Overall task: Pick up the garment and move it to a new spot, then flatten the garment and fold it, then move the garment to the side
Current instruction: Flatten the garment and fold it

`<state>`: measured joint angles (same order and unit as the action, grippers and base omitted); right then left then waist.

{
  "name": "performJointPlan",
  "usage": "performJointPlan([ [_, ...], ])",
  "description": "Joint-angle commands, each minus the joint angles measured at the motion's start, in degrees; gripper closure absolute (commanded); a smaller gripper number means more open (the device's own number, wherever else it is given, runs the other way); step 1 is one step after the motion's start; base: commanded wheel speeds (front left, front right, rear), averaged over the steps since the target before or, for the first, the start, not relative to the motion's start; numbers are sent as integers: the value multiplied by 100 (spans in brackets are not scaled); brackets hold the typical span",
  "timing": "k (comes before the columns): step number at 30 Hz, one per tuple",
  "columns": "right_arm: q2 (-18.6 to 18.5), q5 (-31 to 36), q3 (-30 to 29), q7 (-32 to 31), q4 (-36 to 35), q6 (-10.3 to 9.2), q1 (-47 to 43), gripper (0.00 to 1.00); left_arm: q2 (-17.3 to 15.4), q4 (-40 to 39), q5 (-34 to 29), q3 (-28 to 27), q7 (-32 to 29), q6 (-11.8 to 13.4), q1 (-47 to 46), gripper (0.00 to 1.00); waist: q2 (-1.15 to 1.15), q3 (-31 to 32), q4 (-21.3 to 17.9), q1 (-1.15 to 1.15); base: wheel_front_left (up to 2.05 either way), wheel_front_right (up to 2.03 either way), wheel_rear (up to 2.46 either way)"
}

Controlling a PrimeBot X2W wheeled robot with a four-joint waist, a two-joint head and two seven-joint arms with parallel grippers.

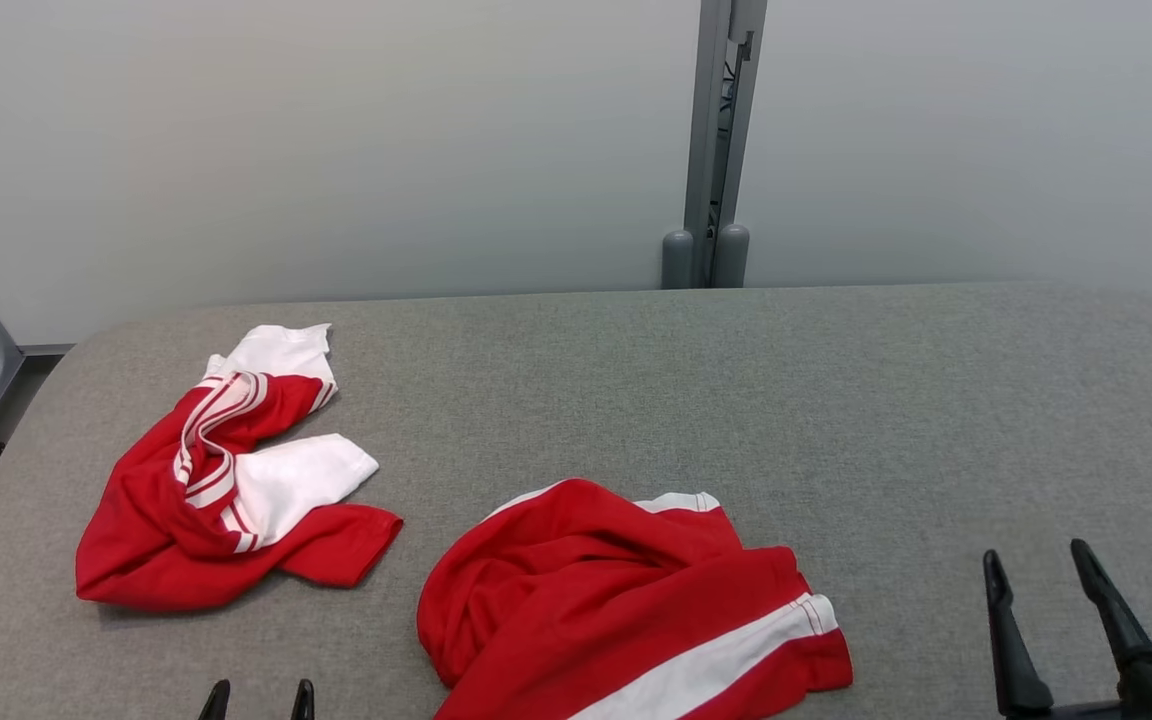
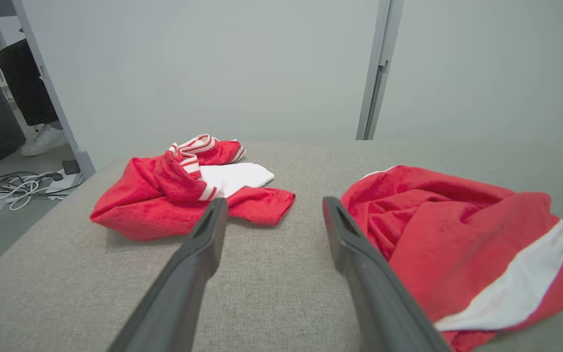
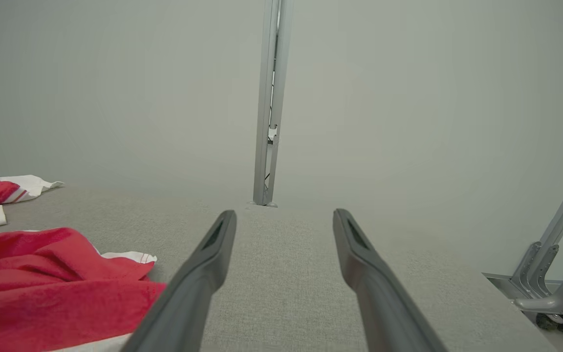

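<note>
Now, near garment (image 1: pixel 626 590): lies crumpled at the front middle of the table (image 1: pixel 936 400), red with a white stripe, not yet flat or folded.
Far garment (image 1: pixel 216 500): sits bunched well to the left, apart from the near one; probably not the piece in hand.
Garment to grippers: falls between the two, to the right of the left gripper (image 1: pixel 256 695) and to the left of the right gripper (image 1: pixel 1036 555).
Long axis: runs across the table, stripe slanting from front left up to the right.
Nearer arm: looks to be the left, one finger (image 2: pixel 355 244) just beside the red cloth in the left wrist view.
Left gripper pose: low at the table's front, pointing away, spread wide, holding nothing.
Right gripper pose: same heading, spread wide, empty, over bare table.
Next move, judged: calls for a grip at each end to pull the cloth flat.
</note>
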<state>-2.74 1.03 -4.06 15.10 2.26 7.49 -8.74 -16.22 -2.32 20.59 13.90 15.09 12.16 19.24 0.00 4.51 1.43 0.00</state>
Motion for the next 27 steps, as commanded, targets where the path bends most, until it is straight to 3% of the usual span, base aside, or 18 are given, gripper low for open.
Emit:
performJointPlan([
  [1,-27,-19,34,10,58,1,-43,0,72,82,-116,-121,9,-88,29,0,0,7,-39,0,0,0,0],
  [7,-30,-193,155,11,169,1,-119,0,687,168,-566,-785,10,-565,31,0,0,-29,-191,0,0,0,0],
  [12,-30,-208,215,11,187,1,-112,0,992,155,-860,-1186,11,-921,33,0,0,-59,-239,0,0,0,0],
  [21,-29,-185,207,11,162,1,-16,0,1230,299,-1117,-1596,10,-1373,-11,0,0,-110,-255,0,0,0,0],
  [27,-29,-133,263,11,126,1,39,0,1282,341,-1217,-1720,11,-1529,-72,0,0,-140,-246,0,0,0,0],
])
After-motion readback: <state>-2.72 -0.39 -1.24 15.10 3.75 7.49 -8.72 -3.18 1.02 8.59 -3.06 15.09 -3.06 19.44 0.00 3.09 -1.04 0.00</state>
